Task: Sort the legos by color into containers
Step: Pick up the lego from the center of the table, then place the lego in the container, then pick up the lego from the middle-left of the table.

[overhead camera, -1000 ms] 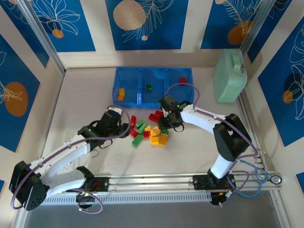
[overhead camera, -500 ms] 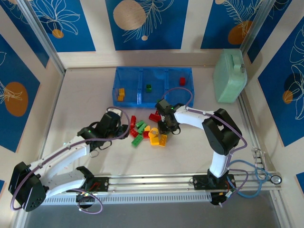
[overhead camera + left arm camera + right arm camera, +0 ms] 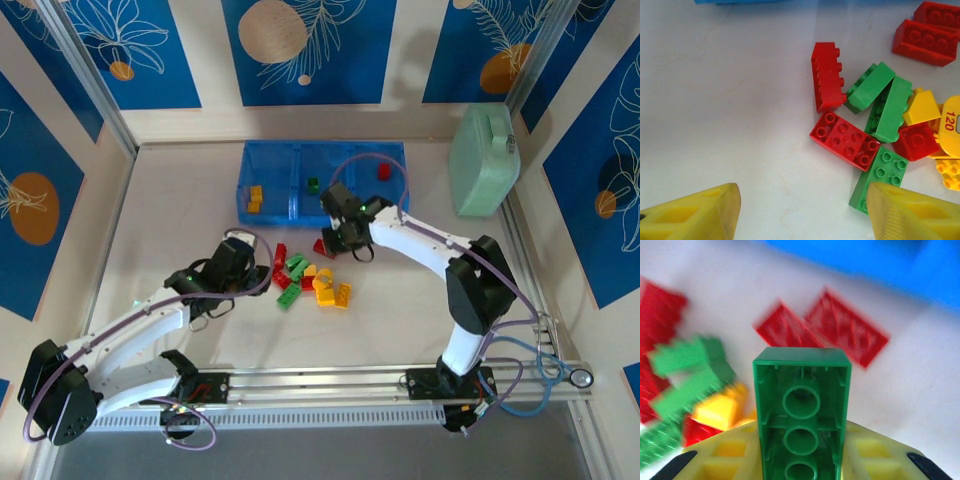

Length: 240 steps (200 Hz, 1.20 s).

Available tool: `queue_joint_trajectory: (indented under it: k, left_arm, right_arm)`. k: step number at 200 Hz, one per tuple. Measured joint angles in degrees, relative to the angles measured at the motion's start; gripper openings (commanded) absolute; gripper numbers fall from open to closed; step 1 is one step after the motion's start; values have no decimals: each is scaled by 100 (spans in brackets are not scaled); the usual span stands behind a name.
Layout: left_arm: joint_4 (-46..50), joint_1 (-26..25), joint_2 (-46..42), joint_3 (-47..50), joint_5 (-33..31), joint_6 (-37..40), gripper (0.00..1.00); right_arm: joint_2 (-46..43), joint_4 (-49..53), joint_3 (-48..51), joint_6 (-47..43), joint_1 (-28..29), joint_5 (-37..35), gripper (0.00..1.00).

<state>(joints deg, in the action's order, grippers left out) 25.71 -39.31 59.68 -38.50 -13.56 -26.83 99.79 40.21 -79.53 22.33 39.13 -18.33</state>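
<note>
Sorting in progress on the table: the right claw hangs just in front of the near wall of the blue tray, clamped tight on a green brick whose hollow underside faces the wrist camera between the yellow fingers. Below it, blurred, lie two red bricks side by side. The tray stands at the far side of the table; its left compartment holds two yellow-orange bricks, the middle one a single green piece, the right one a single red piece. The unsorted pile lies on the table between the two arms, near the tray. The left claw hovers at the pile's left edge, its jaws spread wide with bare table between them. In front of it, a red brick on its side touches a green pair, a flat red brick lies studs up against another green, and a yellow tag marked 120 sits at the right edge. A mint case stands to the tray's right, well apart.
</note>
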Motion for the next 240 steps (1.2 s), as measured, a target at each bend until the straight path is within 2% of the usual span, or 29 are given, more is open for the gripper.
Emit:
queue_joint_trajectory:
  k: [18, 49, 81, 91, 115, 142, 161, 182, 240]
  left_arm:
    - [-2, -37, -15, 85, 9, -57, 67]
    - [9, -245, -216, 315, 105, -186, 68]
    - [-9, -675, -334, 433, 164, -282, 68]
    - [-13, -787, -319, 455, 175, -315, 68]
    - [-116, -968, -63, 461, 199, -339, 68]
    - [-254, -1062, 404, 452, 284, -334, 68]
    - [-321, -1086, 754, 391, 352, -334, 68]
    - [-409, -1113, 1113, 280, 426, -334, 68]
    - [-688, -1123, 1902, -133, 520, -321, 67]
  right_arm:
    - [236, 39, -863, -120, -142, -61, 30]
    - [1355, 179, -2411, -376, -450, -173, 31]
    - [2428, 522, -3353, -546, -671, -262, 37]
    - [2664, 680, -3589, -603, -723, -271, 45]
    - [3001, 935, -4127, -636, -778, -247, 75]
    - [3008, 1311, -4656, -713, -756, -282, 78]
    - [2754, 1346, -4603, -717, -699, -293, 78]
    - [2109, 1307, -4092, -715, -573, -295, 78]
    - [-267, 564, -1818, -553, -492, -245, 77]
